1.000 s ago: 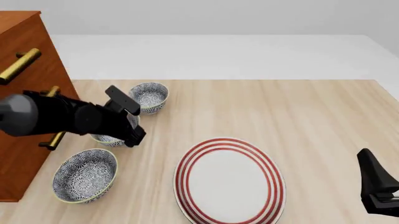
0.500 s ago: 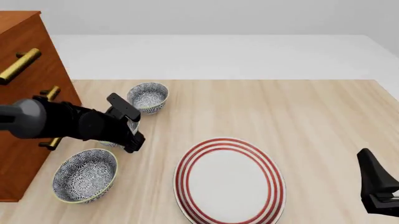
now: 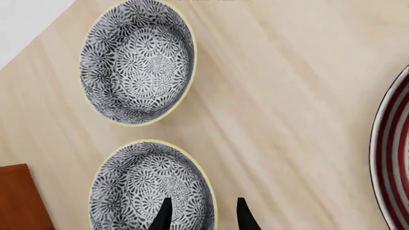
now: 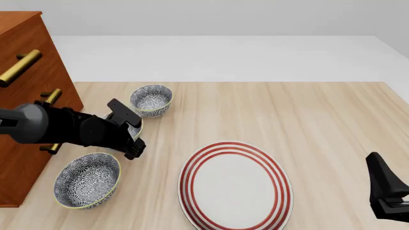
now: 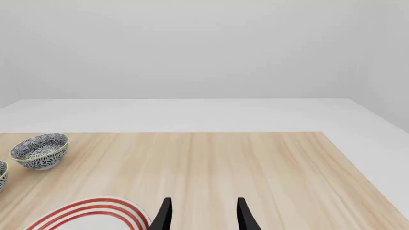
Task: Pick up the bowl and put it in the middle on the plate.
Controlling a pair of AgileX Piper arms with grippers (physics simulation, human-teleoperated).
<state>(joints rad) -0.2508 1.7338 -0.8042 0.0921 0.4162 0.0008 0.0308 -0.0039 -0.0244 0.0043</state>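
Left wrist view: the left gripper [image 3: 203, 218] is spread open astride the bowl's [image 3: 152, 189] rim. Front view: the plate [image 4: 235, 189] lies right of it. Right wrist view: the right gripper [image 5: 203, 215] is open over bare table right of the plate.

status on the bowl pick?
Left gripper open, straddling rim of middle bowl, not lifted. Right gripper open, idle. Plate bare; nothing between.
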